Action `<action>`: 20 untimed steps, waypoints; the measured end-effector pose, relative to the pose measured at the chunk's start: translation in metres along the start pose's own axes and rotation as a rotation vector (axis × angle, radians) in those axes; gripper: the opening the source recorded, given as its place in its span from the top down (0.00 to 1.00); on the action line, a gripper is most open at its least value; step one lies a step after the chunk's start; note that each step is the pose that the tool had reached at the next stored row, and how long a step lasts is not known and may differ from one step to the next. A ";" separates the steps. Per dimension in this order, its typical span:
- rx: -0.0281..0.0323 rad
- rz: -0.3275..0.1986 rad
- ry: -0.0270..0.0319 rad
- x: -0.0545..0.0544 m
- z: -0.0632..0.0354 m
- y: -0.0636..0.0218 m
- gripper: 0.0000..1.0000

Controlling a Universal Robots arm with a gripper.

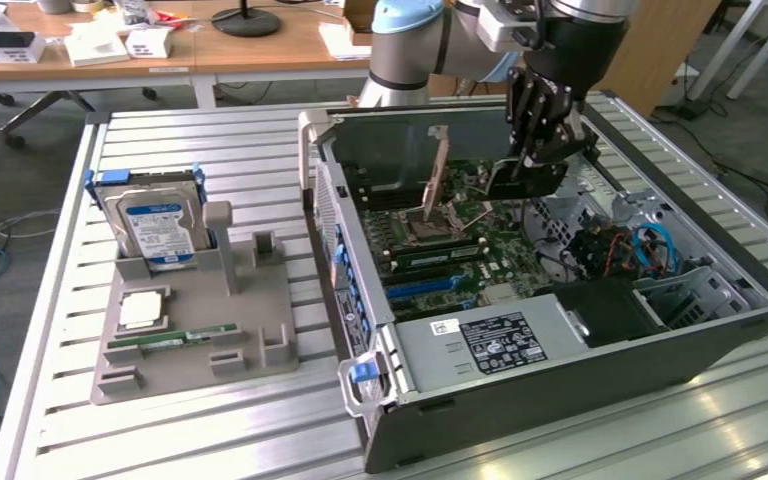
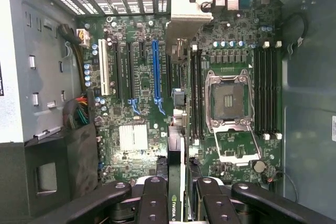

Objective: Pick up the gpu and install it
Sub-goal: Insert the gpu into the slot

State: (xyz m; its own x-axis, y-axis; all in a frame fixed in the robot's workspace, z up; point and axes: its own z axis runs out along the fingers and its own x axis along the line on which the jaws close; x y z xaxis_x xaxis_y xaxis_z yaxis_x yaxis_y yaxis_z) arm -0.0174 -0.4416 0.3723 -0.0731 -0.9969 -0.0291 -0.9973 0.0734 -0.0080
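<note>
The gpu (image 1: 526, 181), a slim black card, hangs inside the open computer case (image 1: 704, 340) above the green motherboard (image 1: 458, 245). My gripper (image 1: 536, 158) is shut on its upper edge. In the wrist view the gpu (image 2: 179, 145) shows edge-on between my black fingers (image 2: 153, 203), with its silver bracket (image 2: 188, 17) toward the case's rear slots. It sits above the board between the long blue slot (image 2: 155, 74) and the black memory slots (image 2: 195, 93), and is not seated in any slot.
A grey holder tray (image 1: 257, 310) at the exterior view's left carries a silver hard drive with a blue label (image 1: 157, 228), a narrow green memory stick (image 1: 171, 342) and a square chip (image 1: 141, 310). The open processor socket (image 2: 229, 100) and cable bundles lie inside the case.
</note>
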 end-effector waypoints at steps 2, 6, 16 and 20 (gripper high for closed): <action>0.0000 0.000 0.0000 0.000 0.0009 0.0000 0.74; 0.0000 0.000 0.0000 0.000 0.0029 0.0000 0.74; 0.0000 0.000 0.0000 0.000 0.0081 0.0001 0.74; 0.0000 0.000 0.0000 0.000 0.0102 0.0001 0.74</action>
State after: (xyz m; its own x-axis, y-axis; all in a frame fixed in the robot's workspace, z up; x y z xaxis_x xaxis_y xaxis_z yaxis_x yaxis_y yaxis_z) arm -0.0175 -0.4416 0.3620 -0.0731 -0.9969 -0.0291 -0.9973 0.0734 -0.0080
